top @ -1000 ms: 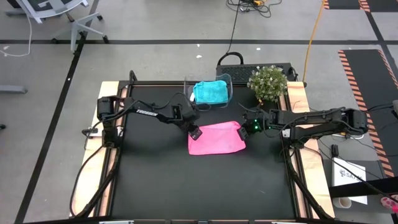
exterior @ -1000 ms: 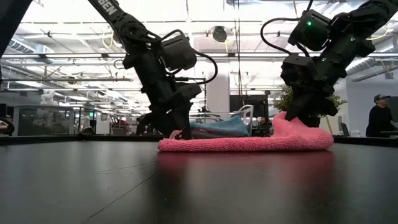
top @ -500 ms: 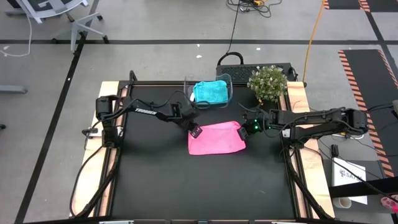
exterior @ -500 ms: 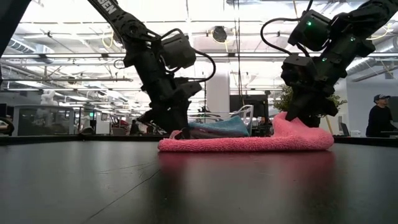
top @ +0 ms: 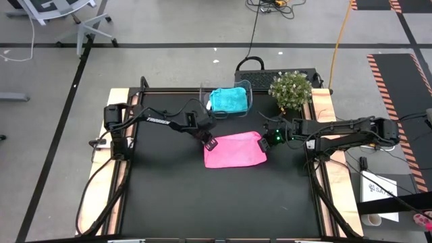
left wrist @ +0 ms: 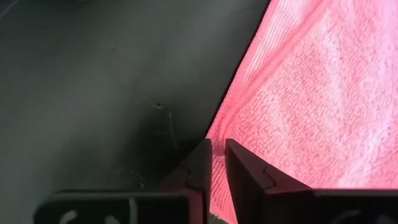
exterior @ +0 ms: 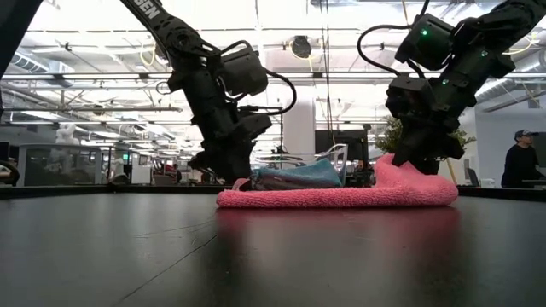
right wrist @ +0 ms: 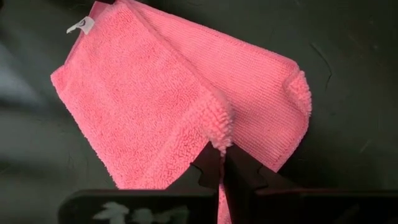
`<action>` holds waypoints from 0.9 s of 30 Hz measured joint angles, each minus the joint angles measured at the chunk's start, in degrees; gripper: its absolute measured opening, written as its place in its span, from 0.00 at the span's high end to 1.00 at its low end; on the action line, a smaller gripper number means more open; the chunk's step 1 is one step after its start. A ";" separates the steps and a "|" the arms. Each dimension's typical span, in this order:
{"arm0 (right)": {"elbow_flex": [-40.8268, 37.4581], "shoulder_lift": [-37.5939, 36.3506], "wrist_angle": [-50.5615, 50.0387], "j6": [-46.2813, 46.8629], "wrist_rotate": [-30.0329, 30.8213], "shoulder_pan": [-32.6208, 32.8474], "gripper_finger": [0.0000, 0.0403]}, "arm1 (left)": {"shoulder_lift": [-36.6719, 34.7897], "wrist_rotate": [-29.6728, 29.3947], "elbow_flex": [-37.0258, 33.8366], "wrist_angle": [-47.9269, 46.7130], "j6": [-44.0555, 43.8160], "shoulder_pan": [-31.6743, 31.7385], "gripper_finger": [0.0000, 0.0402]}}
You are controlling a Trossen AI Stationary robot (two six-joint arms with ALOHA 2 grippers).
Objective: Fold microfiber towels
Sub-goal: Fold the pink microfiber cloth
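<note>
High view, one pink towel (top: 234,150), one teal towel (top: 228,100), two grippers pinching pink corners.

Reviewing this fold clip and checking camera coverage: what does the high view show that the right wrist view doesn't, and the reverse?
Only the high view shows the teal towel in the clear bin, the potted plant, and the left gripper at the pink towel's left corner. Only the right wrist view shows the small white tag at one corner of the towel and the raised fuzzy edge pinched by the right gripper. Both show the pink towel lying doubled over on the black table, with the right gripper shut on it.
</note>
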 joint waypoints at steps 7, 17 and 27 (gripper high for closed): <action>0.00 0.00 0.04 0.00 0.02 0.00 1.00 | -0.02 0.01 0.00 -0.07 1.35 -0.11 0.74; 0.00 0.00 0.04 -0.07 0.00 0.00 1.00 | -0.09 0.07 0.00 2.33 1.70 -0.10 0.63; 0.00 0.00 0.02 -0.22 0.02 0.00 1.00 | -0.09 0.27 0.00 2.60 2.46 -0.22 0.93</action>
